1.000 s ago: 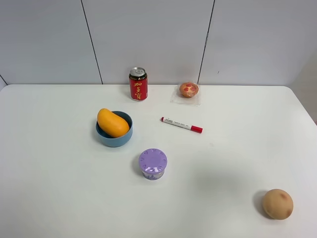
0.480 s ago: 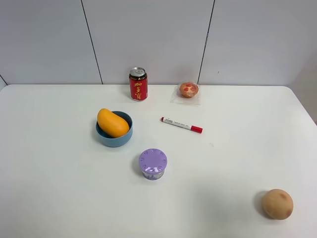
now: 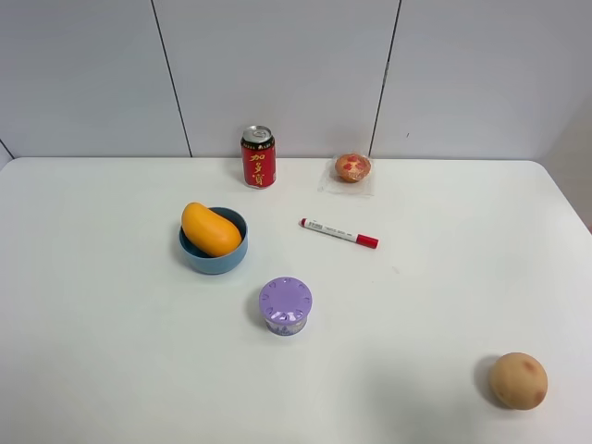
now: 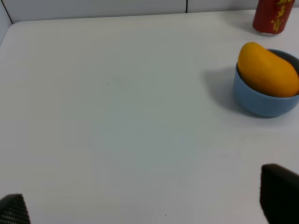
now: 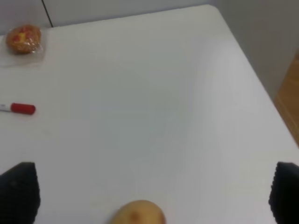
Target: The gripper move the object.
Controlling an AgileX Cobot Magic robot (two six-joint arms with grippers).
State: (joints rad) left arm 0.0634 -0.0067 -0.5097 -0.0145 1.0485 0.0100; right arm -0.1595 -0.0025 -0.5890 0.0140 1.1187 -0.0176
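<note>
One mango (image 3: pixel 210 228) lies in the blue bowl (image 3: pixel 217 260); behind it one red can (image 3: pixel 258 157), beside it one marker (image 3: pixel 339 233), one purple jar (image 3: pixel 285 305) (nothing blocking). Left gripper (image 4: pixel 149 205) and right gripper (image 5: pixel 154 191) spread wide.

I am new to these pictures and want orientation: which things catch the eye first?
The orange-yellow mango lying in a blue bowl at left of centre stands out first. Behind it a red can stands upright near the wall, and a tan-brown round fruit sits alone at the front right.
</note>
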